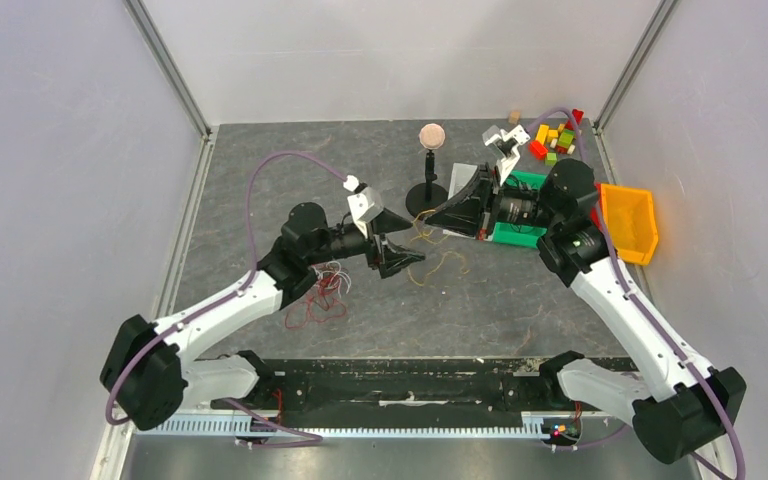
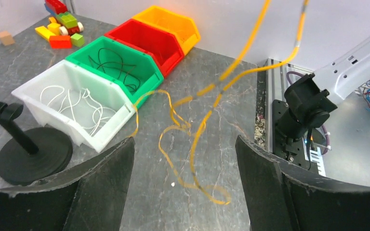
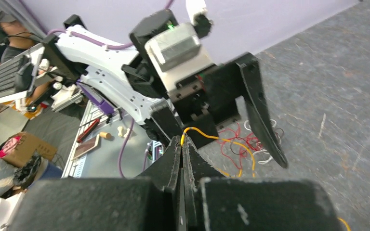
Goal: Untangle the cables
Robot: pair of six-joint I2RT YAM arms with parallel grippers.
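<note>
Pinches the orange cable (image 3: pixel 220 139) at the very tip of the right gripper (image 3: pixel 182 144), jaws pressed flat together on it; plain only in the right wrist view. From above, merely the right gripper (image 1: pixel 440 217) pointing left beside the foot of a black stand (image 1: pixel 426 197), the strand too thin to follow into the jaws.

Holds the left gripper (image 1: pixel 412 258) facing it across a short gap, jaws spread wide and gripping no strand.

Between the two fingers (image 2: pixel 101 187) in the left wrist view: loops of orange cable lying on the grey worktop (image 2: pixel 221 96), with two strands of it climbing off the top of the picture.

Only in that view, a full row of four bins: white bin (image 2: pixel 62 122) with a white cable (image 2: pixel 72 103) coiled inside, green bin (image 2: pixel 147 84) with a dark cable (image 2: pixel 115 65), then red bin (image 2: pixel 166 55) and orange bin (image 2: pixel 188 33), toy blocks (image 2: pixel 60 29) beyond. From above, just parts of them visible past the right arm.

Rest of the cables (image 1: pixel 322 290), a red and white tangle, on the worktop beneath the left arm's wrist in the top view. Glimpsed again from the right wrist, low behind the left gripper's finger. Outside the left wrist picture.
</note>
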